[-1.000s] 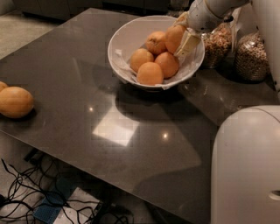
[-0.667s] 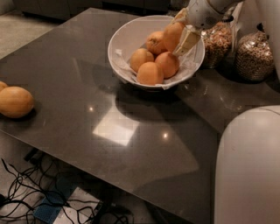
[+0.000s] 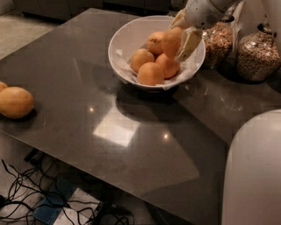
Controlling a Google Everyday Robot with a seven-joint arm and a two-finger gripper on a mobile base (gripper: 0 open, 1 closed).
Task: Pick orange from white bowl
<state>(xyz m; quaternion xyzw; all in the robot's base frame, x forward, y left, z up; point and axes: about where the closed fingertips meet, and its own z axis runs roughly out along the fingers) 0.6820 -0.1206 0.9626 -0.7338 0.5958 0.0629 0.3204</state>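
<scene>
The gripper (image 3: 177, 40) is clamped on the orange (image 3: 170, 43), apparently held just above four other oranges (image 3: 150, 74) in the white bowl (image 3: 131, 34).

White arm (image 3: 203, 11) reaching in from upper right, claw (image 3: 176, 44) angled downward, fingers (image 3: 189, 41) clamped around an orange (image 3: 171, 40)

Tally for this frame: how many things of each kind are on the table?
orange in the gripper, above the white bowl: 1
other oranges in the bowl: 4
loose orange fruits at the table left edge: 2
glass jars: 2
white bowl: 1
Total: 10
</scene>
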